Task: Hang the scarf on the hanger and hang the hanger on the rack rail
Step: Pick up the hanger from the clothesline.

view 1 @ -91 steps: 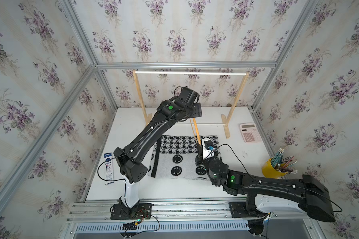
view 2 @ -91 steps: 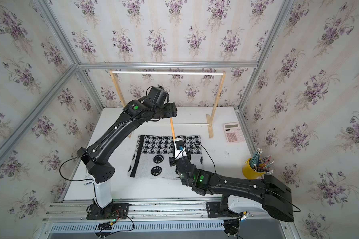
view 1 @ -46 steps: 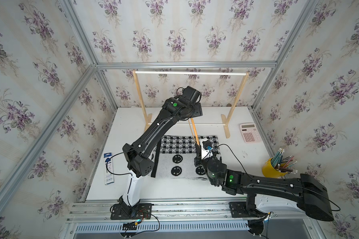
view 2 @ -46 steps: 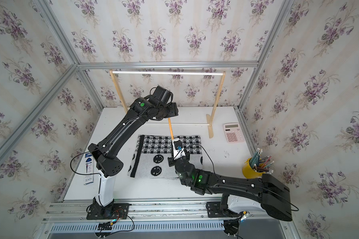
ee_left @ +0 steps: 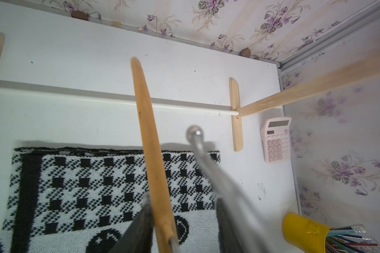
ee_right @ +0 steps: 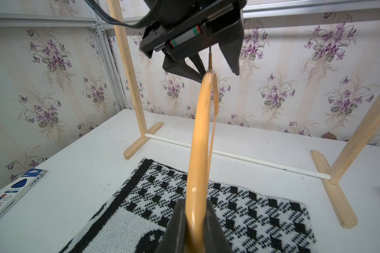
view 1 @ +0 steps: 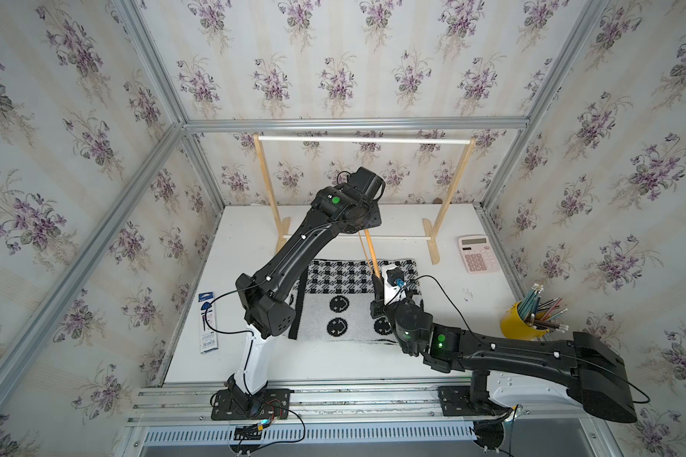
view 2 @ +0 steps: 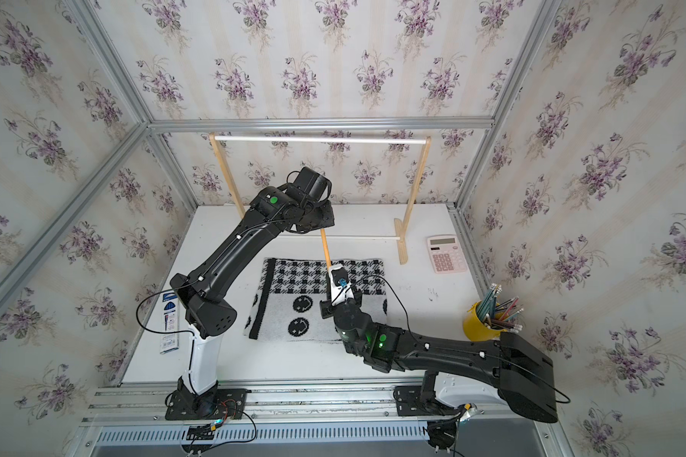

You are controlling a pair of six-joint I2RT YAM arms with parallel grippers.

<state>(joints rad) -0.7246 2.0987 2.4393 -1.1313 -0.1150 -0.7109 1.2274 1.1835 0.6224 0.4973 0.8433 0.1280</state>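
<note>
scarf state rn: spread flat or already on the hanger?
Spread flat. The scarf lies unfolded on the table, both patterns showing. The hanger is held above it in the right gripper; nothing is draped over it.

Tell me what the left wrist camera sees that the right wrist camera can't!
Only the left wrist view shows the pink calculator, the yellow pencil cup and the hanger's metal hook.

Only the right wrist view shows the blue box and the left pincer from outside, its jaws apart around the hanger's top end, plus the right pincer shut on the hanger's lower end.

Both show the wooden hanger held above the scarf, which lies flat on the table, and the rack's white rod.
</note>
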